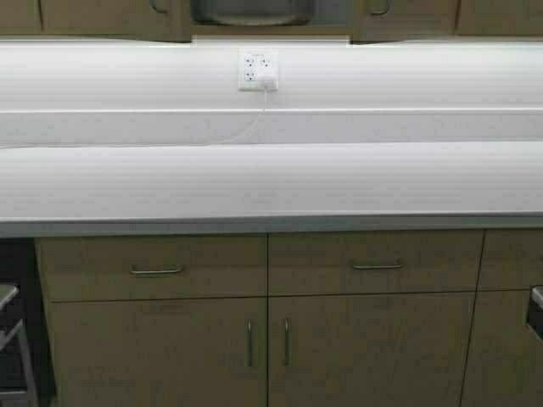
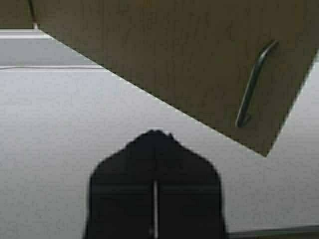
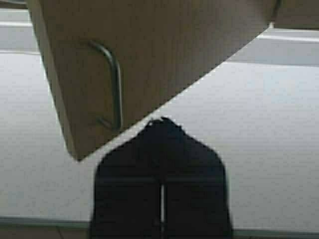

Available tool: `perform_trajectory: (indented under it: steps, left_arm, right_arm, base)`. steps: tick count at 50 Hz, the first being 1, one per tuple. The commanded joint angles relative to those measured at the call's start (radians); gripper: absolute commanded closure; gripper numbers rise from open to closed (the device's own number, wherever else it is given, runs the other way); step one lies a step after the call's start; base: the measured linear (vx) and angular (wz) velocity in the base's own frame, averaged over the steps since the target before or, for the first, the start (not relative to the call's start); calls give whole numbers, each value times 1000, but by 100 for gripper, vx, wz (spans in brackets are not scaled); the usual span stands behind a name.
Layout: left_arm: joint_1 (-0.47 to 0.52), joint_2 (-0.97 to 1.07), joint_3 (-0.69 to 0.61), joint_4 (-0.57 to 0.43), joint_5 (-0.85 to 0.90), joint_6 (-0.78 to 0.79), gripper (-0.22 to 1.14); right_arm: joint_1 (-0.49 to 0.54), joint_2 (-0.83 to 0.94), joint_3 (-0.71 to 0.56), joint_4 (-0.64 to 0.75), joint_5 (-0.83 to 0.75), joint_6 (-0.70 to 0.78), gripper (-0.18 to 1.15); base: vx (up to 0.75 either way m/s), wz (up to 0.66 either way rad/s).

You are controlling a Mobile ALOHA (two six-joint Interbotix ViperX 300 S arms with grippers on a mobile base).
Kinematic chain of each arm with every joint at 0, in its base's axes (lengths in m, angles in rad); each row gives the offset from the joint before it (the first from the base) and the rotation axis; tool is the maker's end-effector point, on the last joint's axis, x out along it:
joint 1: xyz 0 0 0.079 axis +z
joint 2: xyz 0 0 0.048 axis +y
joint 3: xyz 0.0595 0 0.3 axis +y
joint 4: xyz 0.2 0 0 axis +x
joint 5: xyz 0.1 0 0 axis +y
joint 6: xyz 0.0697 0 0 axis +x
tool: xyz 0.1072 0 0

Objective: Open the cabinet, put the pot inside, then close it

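Note:
The cabinet point(image 1: 110, 15) runs along the top edge of the high view. Its two doors stand apart, with pull handles on the left point(image 1: 158, 7) and on the right point(image 1: 378, 8). In the opening between them sits a dark grey rounded shape, the pot point(image 1: 253, 11); only its lower part shows. The left gripper point(image 2: 156, 133) is shut and empty, below the left door point(image 2: 174, 55) and short of its handle point(image 2: 255, 84). The right gripper point(image 3: 162, 121) is shut and empty, just under the right door point(image 3: 164, 45), beside its handle point(image 3: 113, 84). Neither gripper shows in the high view.
A white countertop point(image 1: 271, 182) spans the view, with a white backsplash and a wall outlet point(image 1: 258, 70) with a plugged-in cable. Below are base cabinets with drawers point(image 1: 156, 270) and vertical door pulls point(image 1: 249, 342). A metal frame point(image 1: 13, 339) stands at the lower left.

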Motion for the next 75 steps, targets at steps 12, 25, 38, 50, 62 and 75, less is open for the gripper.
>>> perform_trajectory:
  steps: [12, 25, 38, 50, 62, 75]
  left_arm:
    - [-163, -9, -84, 89, -12, 6, 88]
    - [-258, 129, -264, 87, -17, -6, 88]
    - [-270, 282, -462, 51, 21, -23, 89]
    - [-270, 138, -256, 55, -40, -14, 89]
    - [-278, -8, -87, 55, -61, -18, 89]
    - [-295, -126, 72, 55, -110, -26, 89]
  right_arm:
    - [58, -149, 141, 28, -15, 21, 90]
    - [60, -212, 196, 41, -15, 23, 90]
    - [63, -210, 207, 49, -15, 21, 90]
    - [101, -181, 150, 48, -46, 17, 90]
    - [169, -91, -60, 66, -23, 20, 90]
    - [221, 109, -356, 97, 161, 8, 90]
  base:
    - [14, 3]
    - [19, 1]
    - [14, 3]
    - [12, 7]
    - [17, -3]
    - [17, -2]
